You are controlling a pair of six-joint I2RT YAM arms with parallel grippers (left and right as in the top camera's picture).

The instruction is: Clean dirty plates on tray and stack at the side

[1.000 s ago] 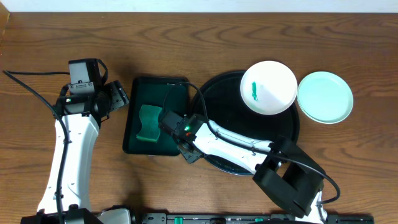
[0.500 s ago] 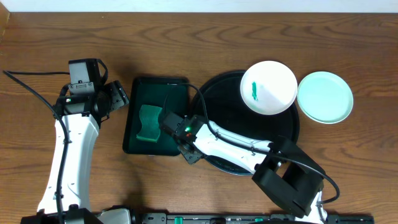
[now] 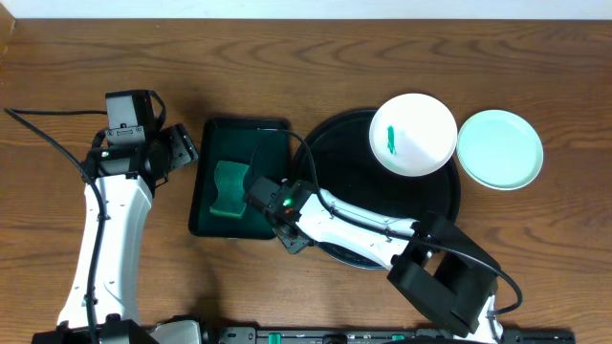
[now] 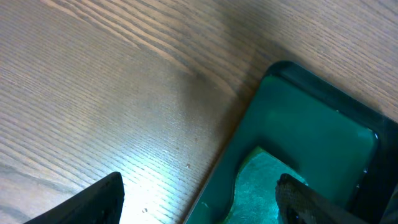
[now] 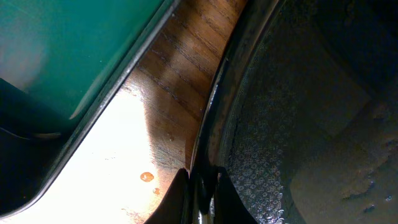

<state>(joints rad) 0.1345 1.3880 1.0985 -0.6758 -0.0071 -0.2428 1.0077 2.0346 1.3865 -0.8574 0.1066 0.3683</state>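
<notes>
The black tray (image 3: 368, 177) lies right of centre. A white plate with a green smear (image 3: 412, 134) sits on its far right part. A pale-mint plate (image 3: 499, 149) lies on the table to the right of the tray. A third plate is not in view. My right gripper (image 3: 290, 229) reaches to the tray's left edge and is shut on the tray's rim (image 5: 208, 124), its fingers (image 5: 177, 199) pinching it. My left gripper (image 3: 180, 148) is open and empty, hovering over the left edge of the green tray (image 4: 311, 124).
A dark green rectangular tray (image 3: 215, 143) holds a green sponge (image 3: 229, 188), also seen in the left wrist view (image 4: 261, 186). A strip of bare wood (image 5: 180, 93) separates the two trays. The right arm lies across the black tray's front part.
My right wrist has stayed still while gripping the rim. The left arm and plates have not moved.
</notes>
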